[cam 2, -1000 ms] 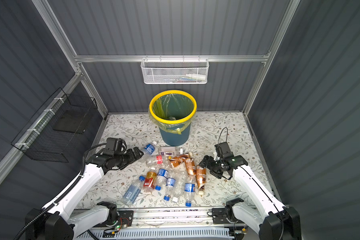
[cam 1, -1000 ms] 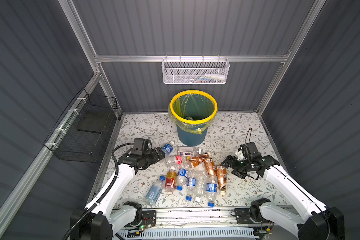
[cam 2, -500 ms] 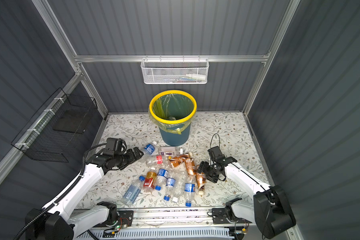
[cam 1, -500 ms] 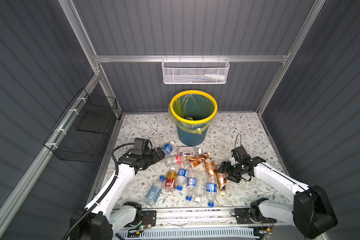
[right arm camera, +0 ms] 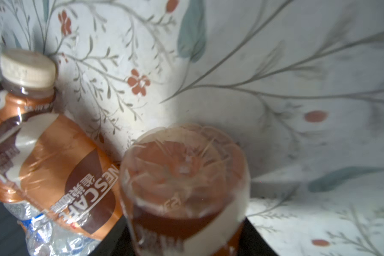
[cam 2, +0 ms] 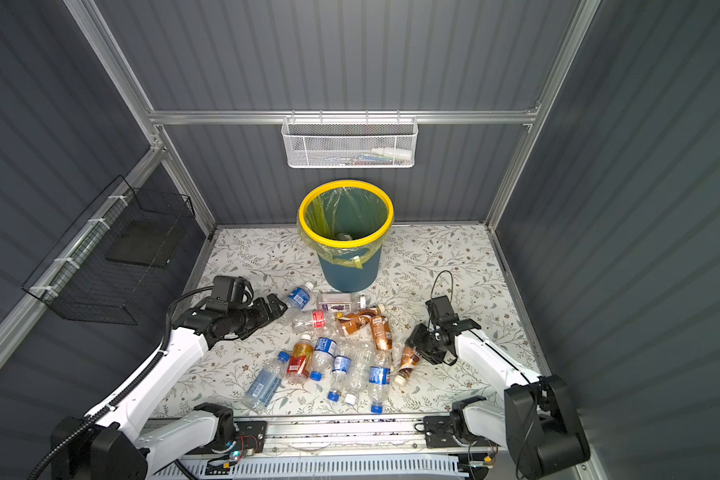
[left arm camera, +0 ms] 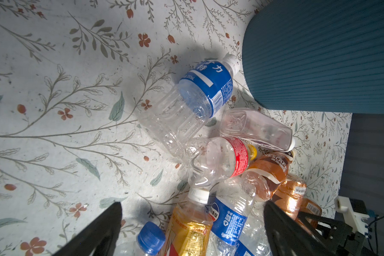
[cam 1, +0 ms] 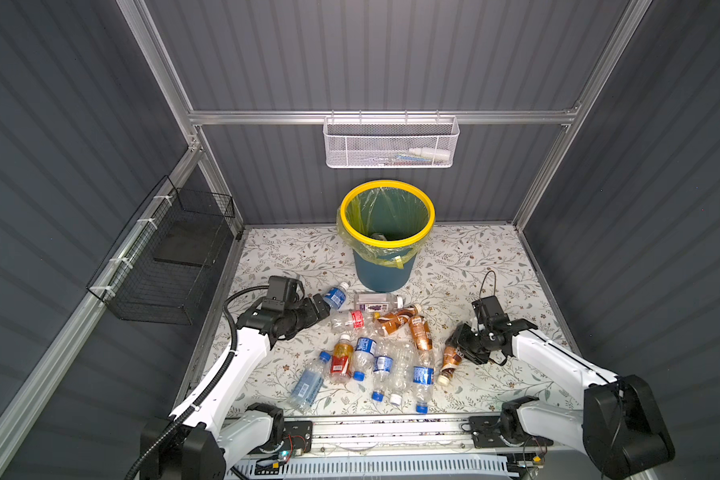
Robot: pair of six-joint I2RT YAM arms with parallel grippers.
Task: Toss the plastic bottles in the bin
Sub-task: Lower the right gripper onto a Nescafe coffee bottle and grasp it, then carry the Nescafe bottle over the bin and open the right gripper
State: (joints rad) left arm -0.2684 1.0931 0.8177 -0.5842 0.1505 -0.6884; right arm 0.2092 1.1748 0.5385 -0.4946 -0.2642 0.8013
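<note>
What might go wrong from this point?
The right gripper holds the brown-labelled bottle at its base end; the cap end may swing or slip out.
A second brown bottle lies close beside it and may be knocked.
The bin stands tall; a low release could hit its wall.

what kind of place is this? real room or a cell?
Probably a purpose-built robot test cell, not a real room: grey corrugated walls on an aluminium frame, left arm and right arm mounted on a front rail, bottles staged on a floral tabletop.
</note>
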